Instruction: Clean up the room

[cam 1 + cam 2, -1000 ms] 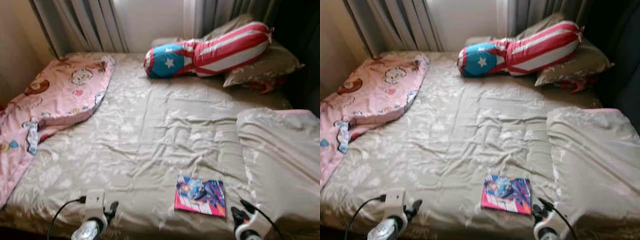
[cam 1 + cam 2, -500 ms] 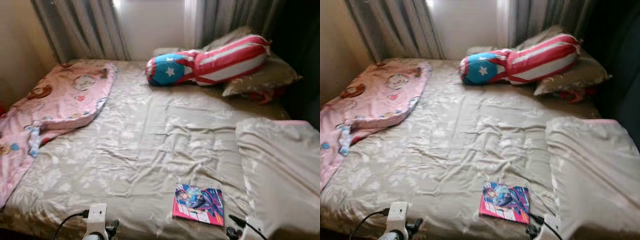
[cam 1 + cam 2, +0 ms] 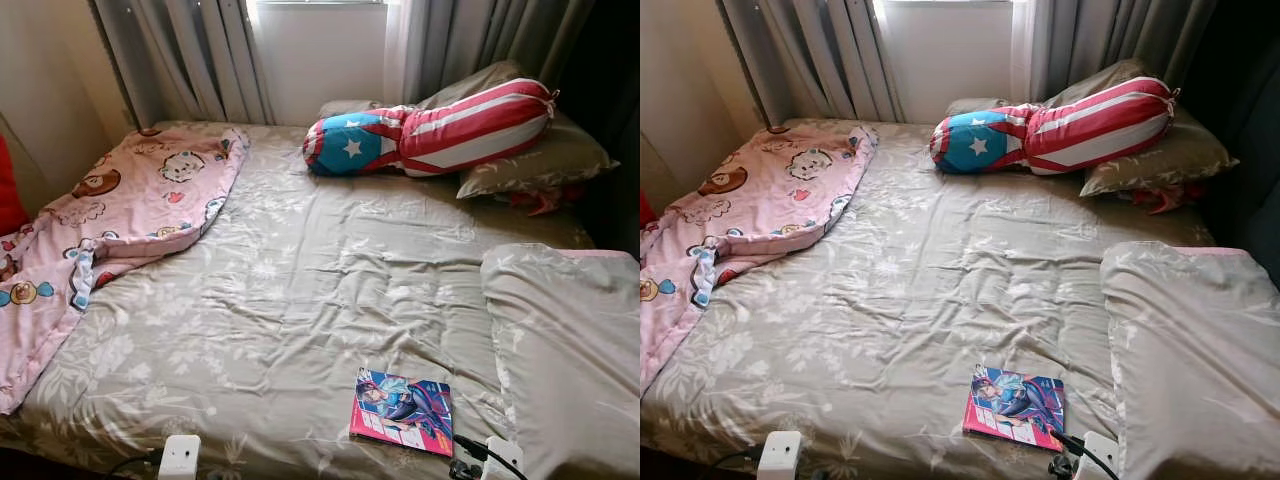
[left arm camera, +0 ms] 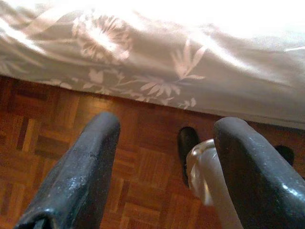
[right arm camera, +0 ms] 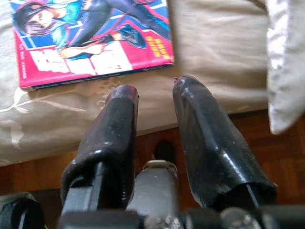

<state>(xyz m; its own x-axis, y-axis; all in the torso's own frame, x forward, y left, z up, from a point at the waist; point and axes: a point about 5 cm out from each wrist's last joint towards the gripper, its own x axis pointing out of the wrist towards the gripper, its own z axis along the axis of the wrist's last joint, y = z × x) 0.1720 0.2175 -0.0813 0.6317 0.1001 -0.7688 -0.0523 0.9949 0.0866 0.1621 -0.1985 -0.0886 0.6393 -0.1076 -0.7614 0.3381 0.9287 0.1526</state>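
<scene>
One comic book (image 3: 402,411), two pillows (image 3: 540,160) on bed (image 3: 300,290).

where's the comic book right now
The comic book lies flat on the grey floral bedsheet near the foot edge of the bed, toward the robot's right, beside the folded grey blanket and just ahead of the right gripper.
</scene>
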